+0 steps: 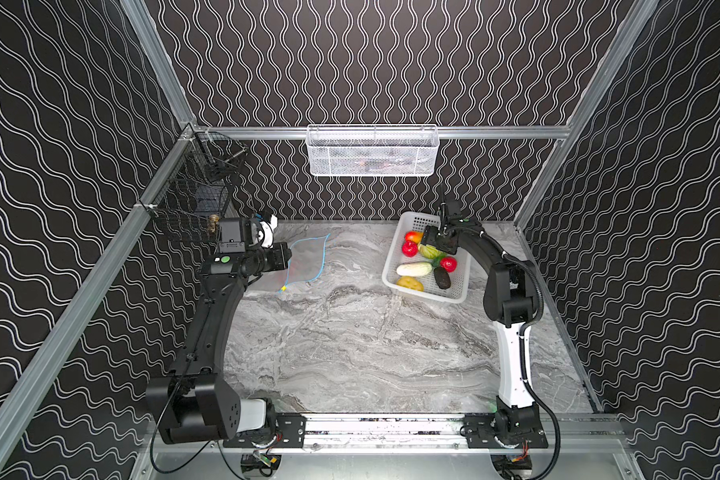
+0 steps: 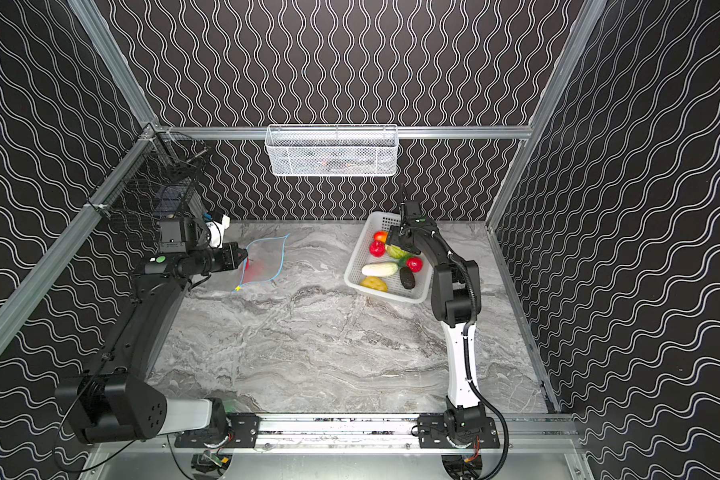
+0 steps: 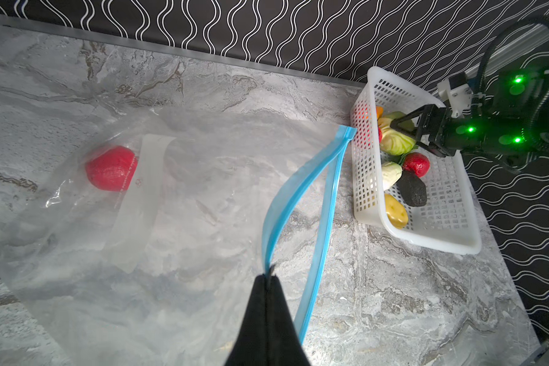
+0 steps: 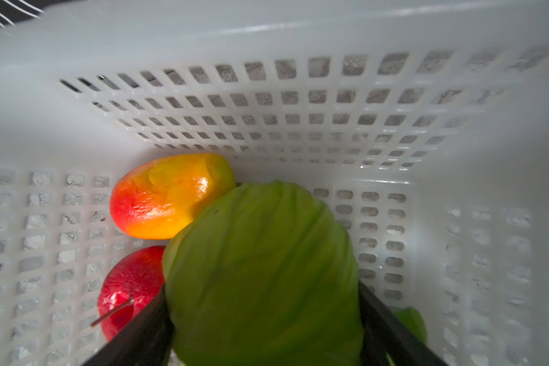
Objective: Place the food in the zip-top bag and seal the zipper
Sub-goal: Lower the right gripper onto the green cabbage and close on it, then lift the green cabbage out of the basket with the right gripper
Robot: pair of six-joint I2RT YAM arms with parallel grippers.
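Right wrist view: right gripper (image 4: 263, 288) is closing on cabbage (image 4: 260, 253) (inside basket (image 4: 298, 104)); left gripper (image 3: 269, 279) pinches zipper (image 3: 325, 221).

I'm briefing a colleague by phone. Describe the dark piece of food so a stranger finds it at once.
Find the white basket on the right of the marble table. At its near end, beside the yellow potato, lies the avocado: the only black piece among reds, greens and white.

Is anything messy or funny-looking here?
Nothing is spilled or broken. The white basket sits crooked on the table, and the zip-top bag gapes because the left gripper pinches one side of its zipper up.
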